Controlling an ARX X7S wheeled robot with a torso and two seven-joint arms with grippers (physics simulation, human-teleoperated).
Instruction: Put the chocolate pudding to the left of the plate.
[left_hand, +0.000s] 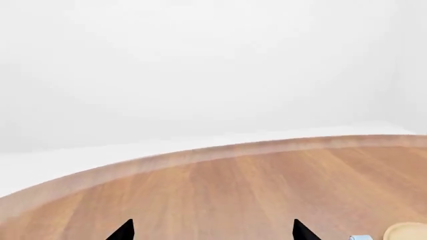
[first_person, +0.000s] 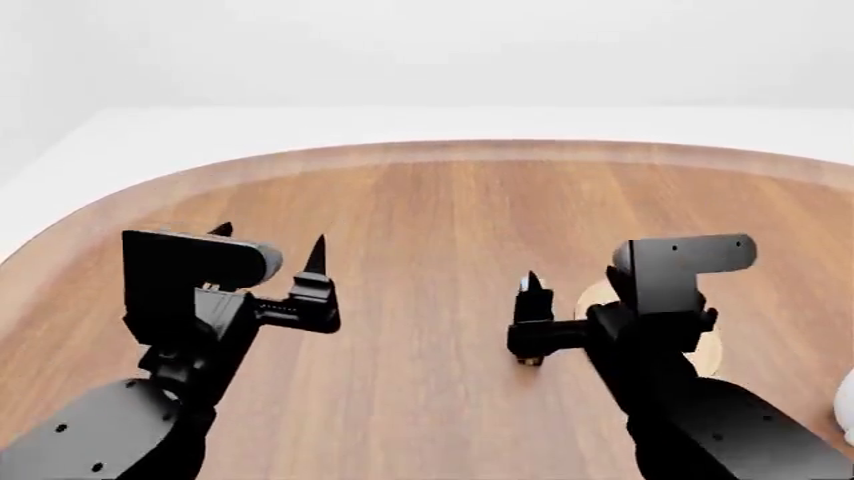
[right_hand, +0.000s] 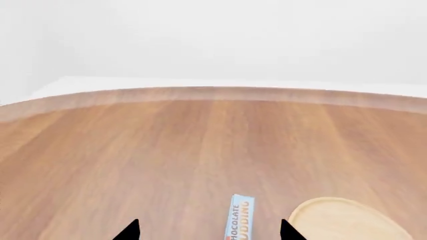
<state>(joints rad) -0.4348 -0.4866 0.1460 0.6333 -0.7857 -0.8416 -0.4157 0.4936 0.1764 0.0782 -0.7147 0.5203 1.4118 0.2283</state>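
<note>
The chocolate pudding (right_hand: 239, 218) sits on the wooden worktop (first_person: 427, 220) just beside the plate (right_hand: 347, 219), on the plate's left in the head view, where a pale end of it shows above the right end effector's fingertip and a dark end below it. In the right wrist view the carton lies between the two dark fingertips, apart from both — so the right end effector stands spread and holds nothing. The left end effector (first_person: 267, 255) hovers well off to the left, its tips also apart and empty.

The carton appears to stand on a thin edge, so my judgement is that the main risk is tipping: any sideways brush from a fingertip while the arm lifts away could knock it flat or push it against the plate's rim. A low retreat could also drag it out of place.

On the narrow pale face, red lettering reads "CHOCOLATE", with orange letters beside it — likely "PUDDING", partly cut off. No brand name is legible.
</note>
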